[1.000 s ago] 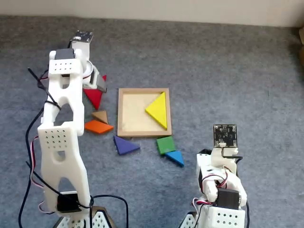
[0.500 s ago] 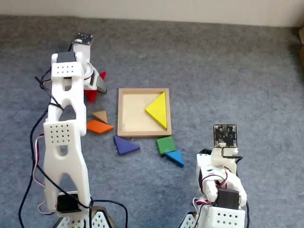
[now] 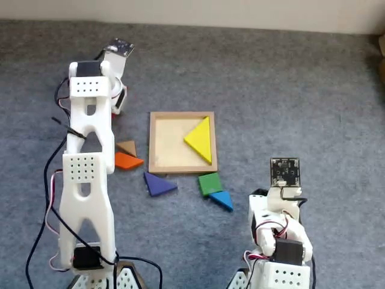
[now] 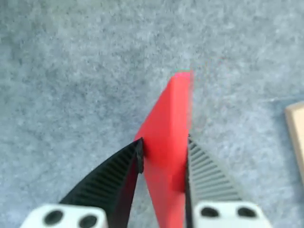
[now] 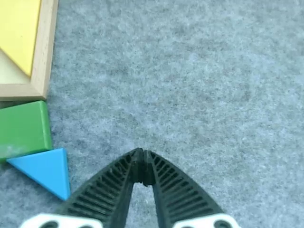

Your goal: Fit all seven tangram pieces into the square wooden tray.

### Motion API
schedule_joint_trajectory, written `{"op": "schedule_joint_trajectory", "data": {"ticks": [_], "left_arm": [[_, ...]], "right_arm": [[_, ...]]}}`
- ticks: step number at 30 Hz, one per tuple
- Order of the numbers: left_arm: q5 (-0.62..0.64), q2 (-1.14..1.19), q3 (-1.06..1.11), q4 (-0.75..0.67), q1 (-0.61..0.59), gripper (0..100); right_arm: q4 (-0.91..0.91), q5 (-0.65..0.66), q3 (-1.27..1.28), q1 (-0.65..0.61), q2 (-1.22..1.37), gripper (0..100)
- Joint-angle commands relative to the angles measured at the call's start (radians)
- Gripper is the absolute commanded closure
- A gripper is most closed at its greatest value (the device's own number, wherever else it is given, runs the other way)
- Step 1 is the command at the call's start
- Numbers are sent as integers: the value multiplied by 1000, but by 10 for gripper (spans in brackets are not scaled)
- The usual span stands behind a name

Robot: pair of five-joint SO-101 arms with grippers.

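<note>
While the left gripper (image 4: 164, 141) pinches the red triangle (image 4: 166, 156) between its ribbed jaws, one corner of the piece points out past the fingertips over the grey carpeted surface (image 3: 289, 90). From the high view, this gripper sits at about ten o'clock from the square wooden tray (image 3: 150, 141), apart from its rim. A yellow triangle (image 3: 200, 139) lies inside the tray, toward its three o'clock side. Around the tray lie a brown piece (image 3: 127, 147) and an orange piece (image 3: 123, 161) at nine o'clock, a purple triangle (image 3: 158, 183) at seven o'clock, and a green square (image 3: 209, 183) touching a blue triangle (image 3: 222, 199) at five o'clock. The right gripper (image 5: 143, 154) rests with its jaws pressed together on nothing, near the green and blue pieces.

The red triangle looks like painted wood: probably light, stiff and not fragile. Its smooth sides may let it pivot in a narrow pinch, so a hold across the broad middle seems safer than one near a corner.
</note>
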Motion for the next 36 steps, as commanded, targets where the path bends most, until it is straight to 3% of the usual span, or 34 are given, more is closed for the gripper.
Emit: {"op": "schedule_joint_trajectory", "data": {"ticks": [1, 7, 16, 31, 36], "left_arm": [[-12, 5, -64, 71, 38, 910], [-78, 4, -186, 103, 58, 995], [-86, -122, -133, 110, 139, 995], [-157, -822, 648, 103, 369, 995], [-175, -960, 886, -26, 412, 995]], "right_arm": [[7, 11, 101, 13, -13, 986], [7, 11, 101, 13, -13, 986], [7, 11, 101, 13, -13, 986], [5, 11, 101, 13, -13, 986], [5, 11, 101, 13, -13, 986]]}}
